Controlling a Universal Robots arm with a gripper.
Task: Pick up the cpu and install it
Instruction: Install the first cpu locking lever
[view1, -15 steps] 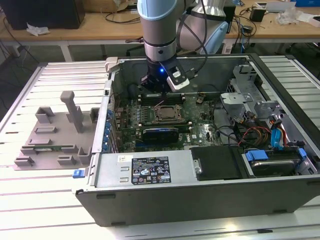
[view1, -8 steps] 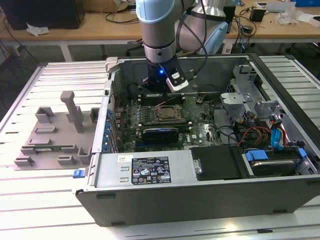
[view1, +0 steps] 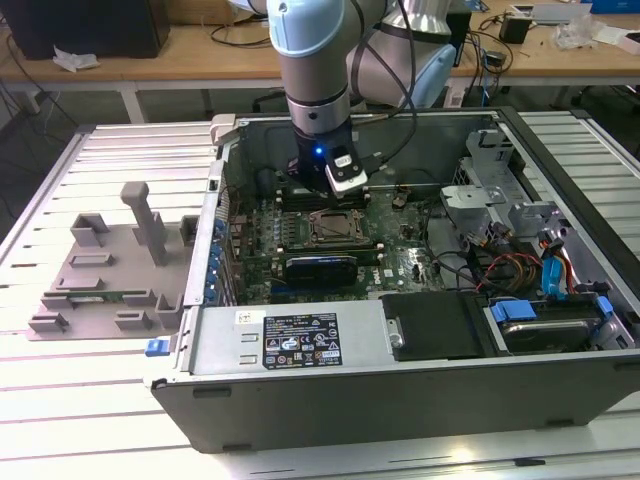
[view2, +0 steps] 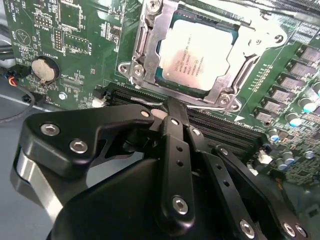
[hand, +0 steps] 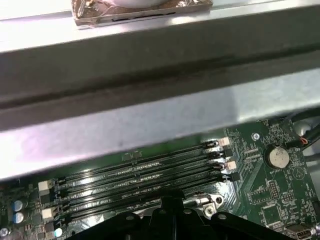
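The cpu (view2: 196, 56) sits seated in the motherboard socket (view2: 150, 55) at upper center of the second wrist view, while the pincer (view2: 172, 112), empty with its fingers drawn together, hangs just beside it over the memory slots (hand: 140, 175).

Gripper (view2: 172, 117) in the second wrist view — jaws shut, empty. Socket frame (view2: 200, 55) cut off at that picture's upper edge. Print on the cpu (view2: 195, 52) lid too small to make out.
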